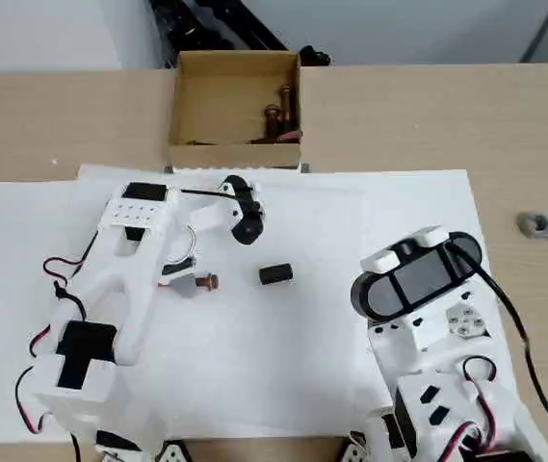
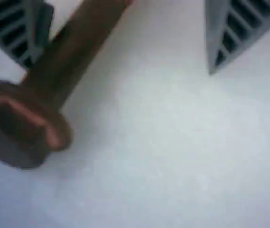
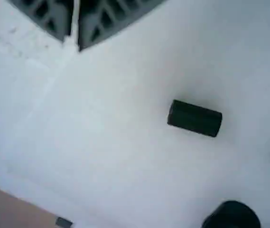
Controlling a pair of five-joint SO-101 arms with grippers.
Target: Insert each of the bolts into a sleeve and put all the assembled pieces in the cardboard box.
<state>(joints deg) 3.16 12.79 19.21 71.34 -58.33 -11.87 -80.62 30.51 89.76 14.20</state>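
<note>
A copper bolt (image 1: 204,282) lies on the white sheet, its shank between the spread fingers of my left gripper (image 1: 195,273) and its hexagonal head beyond their tips. That gripper (image 2: 125,66) is open, and one grey finger (image 2: 18,28) is against the shank while the other (image 2: 239,28) stands apart. A short black sleeve (image 1: 275,274) lies on its side just right of the bolt, free of both grippers. My right gripper (image 3: 75,34) hovers shut and empty over the sheet, off to one side of the sleeve (image 3: 194,118). The cardboard box (image 1: 235,154) at the back holds several copper assembled pieces (image 1: 279,114).
The white sheet (image 1: 351,366) covers the wooden table (image 1: 524,125) under both arms. A small metal tool (image 1: 547,228) lies on the wood at the far right. The right arm's black-and-white body (image 1: 416,279) sits right of the sleeve.
</note>
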